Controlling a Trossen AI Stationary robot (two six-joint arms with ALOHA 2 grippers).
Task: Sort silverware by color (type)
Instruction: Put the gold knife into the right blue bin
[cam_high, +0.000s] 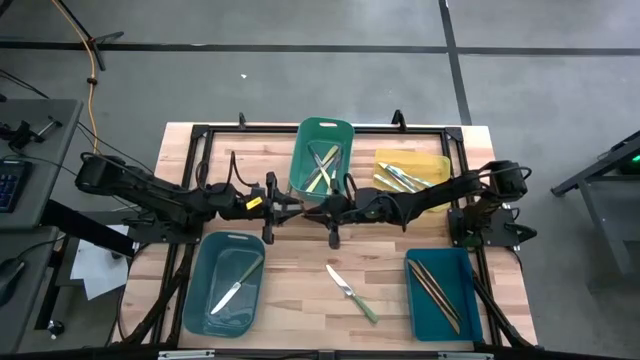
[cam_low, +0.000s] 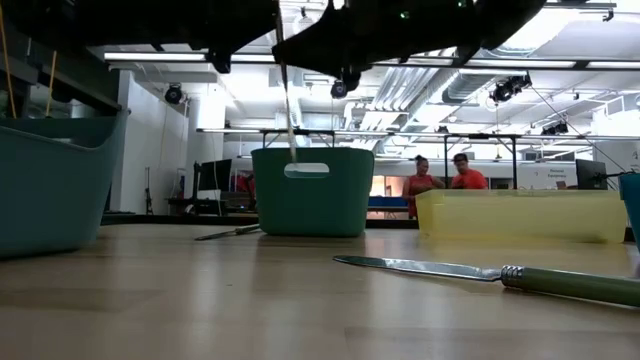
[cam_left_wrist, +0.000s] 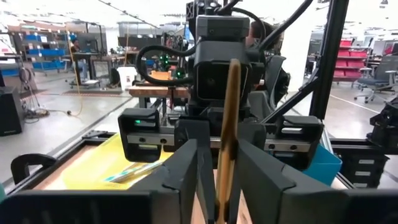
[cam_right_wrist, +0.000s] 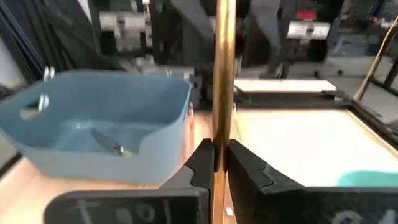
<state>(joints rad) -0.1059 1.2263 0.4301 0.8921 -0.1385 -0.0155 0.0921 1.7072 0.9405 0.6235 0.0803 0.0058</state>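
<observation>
Both claws meet mid-table over a brown-handled utensil (cam_right_wrist: 222, 81) held upright: the right claw (cam_right_wrist: 217, 163) pinches it, the left claw (cam_left_wrist: 219, 180) is spread around it. Green bin (cam_high: 321, 160) at 12 o'clock holds yellow-handled silverware, yellow bin (cam_high: 412, 178) teal ones, a green-handled knife (cam_high: 351, 293) lies loose at 6.

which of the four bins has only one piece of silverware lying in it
The blue-grey bin at the front on the left arm's side: it holds a single knife. The green bin, yellow bin and teal bin each hold several pieces.
</observation>
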